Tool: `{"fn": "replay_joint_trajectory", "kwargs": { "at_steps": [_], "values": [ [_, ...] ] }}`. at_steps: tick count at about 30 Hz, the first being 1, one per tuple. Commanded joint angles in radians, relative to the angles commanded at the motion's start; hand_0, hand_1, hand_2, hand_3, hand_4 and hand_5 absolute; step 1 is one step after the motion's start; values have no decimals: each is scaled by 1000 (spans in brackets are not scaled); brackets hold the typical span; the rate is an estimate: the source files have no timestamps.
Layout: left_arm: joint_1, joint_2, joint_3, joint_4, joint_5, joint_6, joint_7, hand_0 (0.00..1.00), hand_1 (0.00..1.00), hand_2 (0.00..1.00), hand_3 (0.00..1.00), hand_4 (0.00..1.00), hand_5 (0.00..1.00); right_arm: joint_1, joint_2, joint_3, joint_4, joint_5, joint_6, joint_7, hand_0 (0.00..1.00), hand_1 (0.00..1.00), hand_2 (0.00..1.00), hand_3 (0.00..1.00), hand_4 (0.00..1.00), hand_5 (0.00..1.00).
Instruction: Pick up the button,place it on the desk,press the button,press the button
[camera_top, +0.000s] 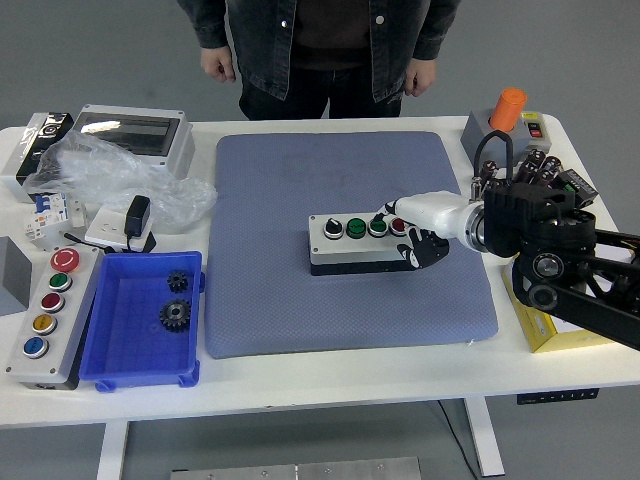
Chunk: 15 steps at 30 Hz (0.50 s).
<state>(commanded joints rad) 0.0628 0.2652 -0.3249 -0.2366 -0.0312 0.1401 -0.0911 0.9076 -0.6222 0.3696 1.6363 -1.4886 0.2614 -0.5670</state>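
Observation:
A grey button box (362, 245) with a black knob, two green buttons and a red button lies flat in the middle of the blue-grey mat (290, 180). My right hand (410, 232) is at the box's right end. Its white finger reaches over the red button, and the tip rests by the right green button (378, 226). The black fingers (424, 250) are curled against the box's right side and hold nothing. The left arm is out of view.
A person stands at the far side, hands hanging by the body. On the left are a blue tray (100, 372) with two gears, a five-button control box (45, 315), a plastic bag (110, 175) and a grey enclosure (135, 135). At right are an orange-topped box (505, 115) and a yellow carton (545, 325).

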Motion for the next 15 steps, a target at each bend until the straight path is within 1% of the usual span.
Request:
{"fn": "replay_joint_trajectory", "kwargs": {
  "at_steps": [8, 15],
  "values": [
    [-4, 2, -3, 0, 1, 1, -2, 708, 758, 683, 702, 764, 439, 3, 10, -19, -17, 4, -8, 5, 339, 276, 214, 893, 443, 2],
    [-7, 3, -6, -1, 1, 0, -6, 708, 759, 683, 702, 764, 440, 4, 21, -35, -49, 12, -14, 13, 336, 276, 214, 887, 443, 2]
  ]
}}
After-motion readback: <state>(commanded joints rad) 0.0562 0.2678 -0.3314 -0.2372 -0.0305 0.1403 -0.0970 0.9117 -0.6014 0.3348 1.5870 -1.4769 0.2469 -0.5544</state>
